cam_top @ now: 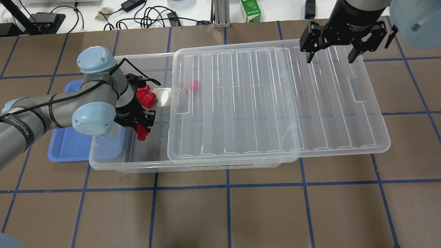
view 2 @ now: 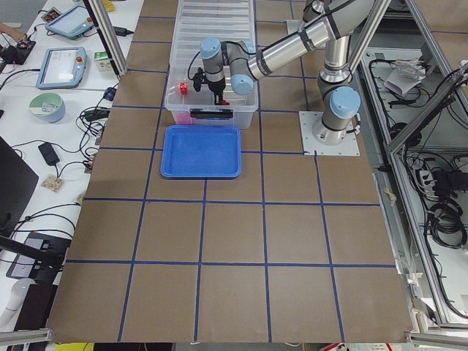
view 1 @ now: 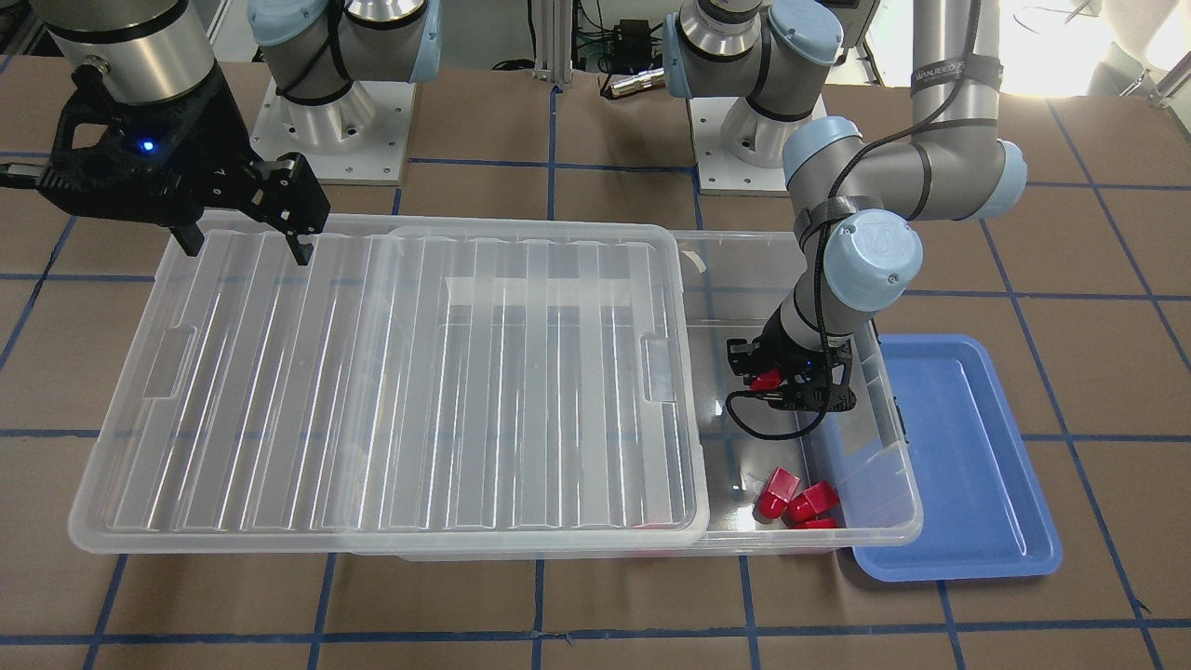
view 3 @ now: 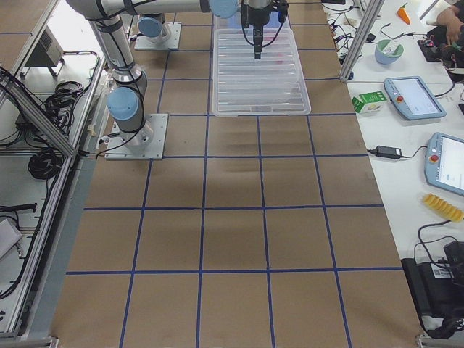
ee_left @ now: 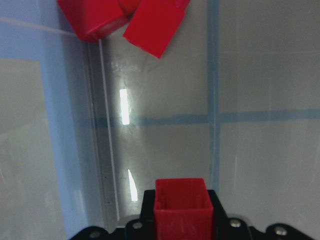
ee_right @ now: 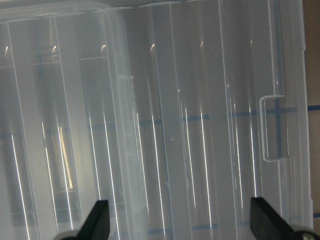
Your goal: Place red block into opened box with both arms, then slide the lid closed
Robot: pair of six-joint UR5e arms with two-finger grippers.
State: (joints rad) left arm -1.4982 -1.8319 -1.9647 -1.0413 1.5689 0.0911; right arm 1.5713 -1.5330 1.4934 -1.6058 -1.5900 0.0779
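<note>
My left gripper (view 1: 761,381) hangs inside the uncovered end of the clear box (cam_top: 137,168), shut on a small red block (cam_top: 141,132). In the left wrist view that red block (ee_left: 181,202) sits between the fingers, above the box floor. The ribbed clear lid (cam_top: 275,103) lies slid sideways on the box, covering most of it and overhanging its other end. Above the lid's far corner, my right gripper (cam_top: 329,58) is open and holds nothing. In the right wrist view both fingertips (ee_right: 97,220) are spread wide over the lid (ee_right: 170,125).
A huddle of red blocks (view 1: 796,502) lies in the box's open end by its wall, and one more red block (cam_top: 193,85) shows through the lid. A shallow blue tray (view 1: 968,465) sits against the box's short end, beside my left arm.
</note>
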